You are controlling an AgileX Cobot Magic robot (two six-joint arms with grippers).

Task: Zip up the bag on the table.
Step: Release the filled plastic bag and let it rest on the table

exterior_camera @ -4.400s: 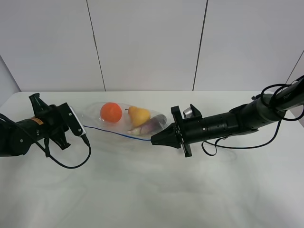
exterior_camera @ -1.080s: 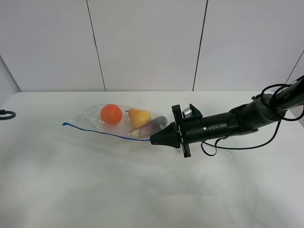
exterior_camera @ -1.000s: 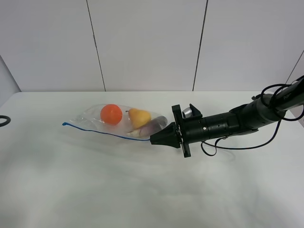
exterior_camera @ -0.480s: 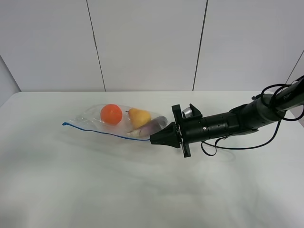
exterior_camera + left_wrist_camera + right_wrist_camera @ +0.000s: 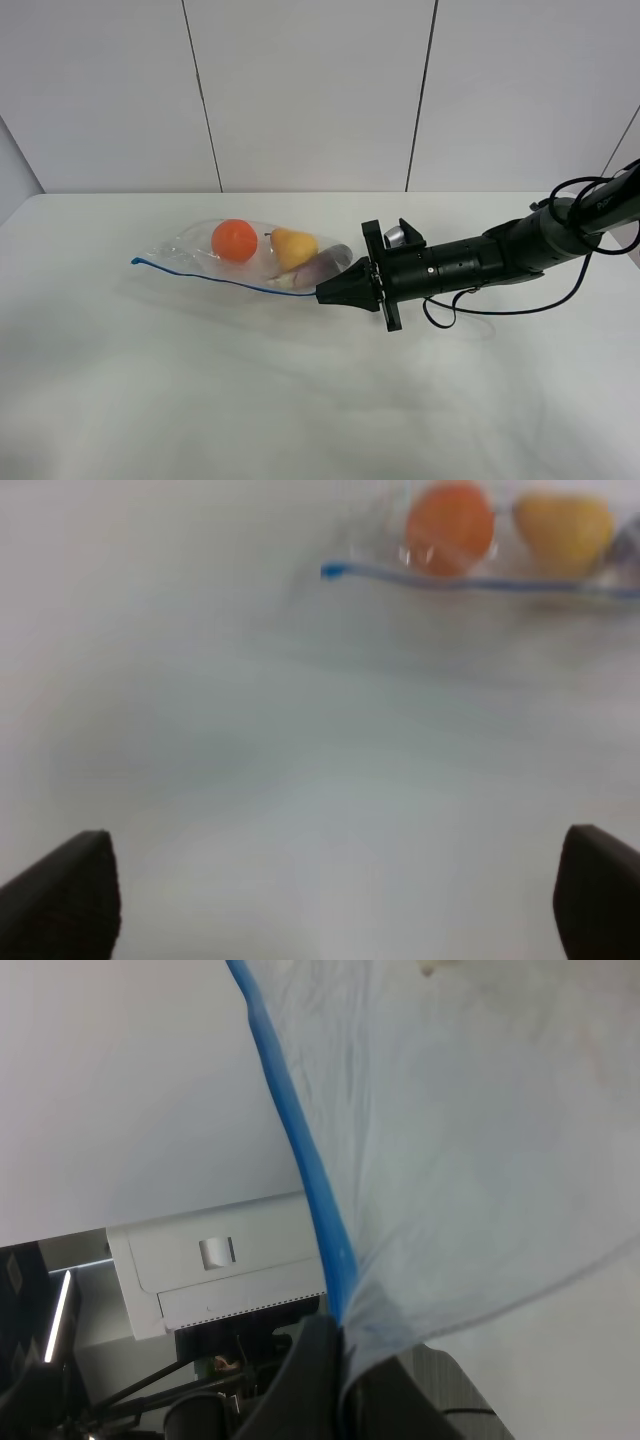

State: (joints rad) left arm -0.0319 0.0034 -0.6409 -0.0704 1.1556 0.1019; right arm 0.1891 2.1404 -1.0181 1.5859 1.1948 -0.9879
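The bag lies on the white table, holding an orange, a yellow pear and a purple eggplant. Its blue zipper strip runs along the near edge. My right gripper is shut on the strip's right end; the right wrist view shows the strip pinched between the fingers. My left gripper is out of the exterior view; its fingertips stand wide apart, empty, above bare table, well away from the bag.
The right arm and its cable stretch across the table from the right. A white panelled wall stands behind the table.
The left arm let go of the bag's left end and pulled back off the left edge; its last cable loop has left view. The bag and right gripper have stayed still.
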